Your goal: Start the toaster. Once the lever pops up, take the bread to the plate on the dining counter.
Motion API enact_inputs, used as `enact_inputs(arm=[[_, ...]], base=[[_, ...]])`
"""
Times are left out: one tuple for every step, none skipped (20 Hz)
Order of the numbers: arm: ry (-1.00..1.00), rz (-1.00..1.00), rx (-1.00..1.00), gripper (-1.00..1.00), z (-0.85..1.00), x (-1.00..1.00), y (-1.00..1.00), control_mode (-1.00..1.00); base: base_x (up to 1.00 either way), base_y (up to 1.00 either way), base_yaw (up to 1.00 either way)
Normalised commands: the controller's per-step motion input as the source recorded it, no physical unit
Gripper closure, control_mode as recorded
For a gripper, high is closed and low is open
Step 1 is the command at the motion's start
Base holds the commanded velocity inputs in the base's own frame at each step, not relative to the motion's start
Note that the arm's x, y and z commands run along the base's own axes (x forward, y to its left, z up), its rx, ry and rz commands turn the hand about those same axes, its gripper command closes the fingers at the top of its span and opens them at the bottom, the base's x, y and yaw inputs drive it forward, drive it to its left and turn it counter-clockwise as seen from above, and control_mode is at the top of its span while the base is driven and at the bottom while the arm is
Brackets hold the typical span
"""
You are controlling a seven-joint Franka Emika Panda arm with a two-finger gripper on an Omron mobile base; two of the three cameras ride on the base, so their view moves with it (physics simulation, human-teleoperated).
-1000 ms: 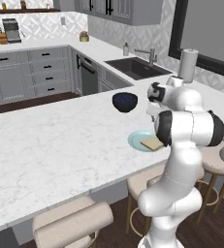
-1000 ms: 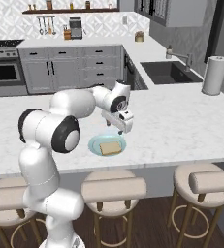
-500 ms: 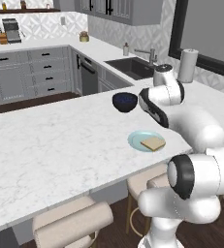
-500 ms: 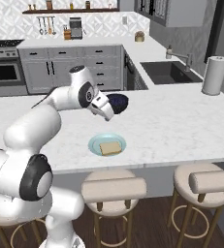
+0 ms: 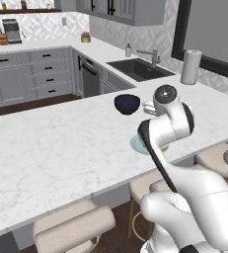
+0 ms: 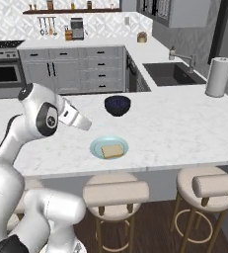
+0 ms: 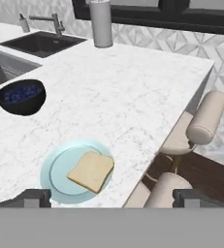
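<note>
The bread [image 6: 112,150] [image 7: 91,171], a thin golden-tan slice, lies flat on the pale teal plate [image 6: 96,146] [image 7: 55,167] near the front edge of the white marble dining counter [image 6: 184,123] [image 7: 133,87]. In the left base view my own arm hides most of the plate [image 5: 135,144]. My gripper [image 6: 85,124] [image 7: 116,199] hangs above the counter, up and to the left of the plate, clear of the bread. Its fingertips [image 7: 33,197] stand wide apart, open, with nothing between them. The toaster is out of view.
A dark blue bowl [image 6: 118,105] [image 7: 21,97] [image 5: 127,104] sits behind the plate. A paper towel roll [image 6: 218,76] [image 7: 100,23] and a sink [image 6: 172,73] are at the back right. Padded stools [image 6: 115,190] [image 7: 205,118] line the counter's front edge.
My arm has swung up and back to the left, carrying the gripper away from just above the plate. The bread stays on the plate.
</note>
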Motion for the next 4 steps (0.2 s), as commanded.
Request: enact_inputs(arm=[[-0.15, 0.00, 0.00, -1.00, 0.10, -1.00, 0.19, -1.00], [-0.15, 0.00, 0.03, -1.00, 0.02, -1.00, 0.14, -1.00], [-0.15, 0.00, 0.05, -1.00, 0.00, -1.00, 0.11, -1.00], [-0.09, 0.00, 0.06, -1.00, 0.00, -1.00, 0.09, -1.00]], base=[[0.00, 0.00, 0.00], [0.00, 0.00, 0.00], [0.00, 0.00, 0.00], [0.00, 0.00, 0.00]])
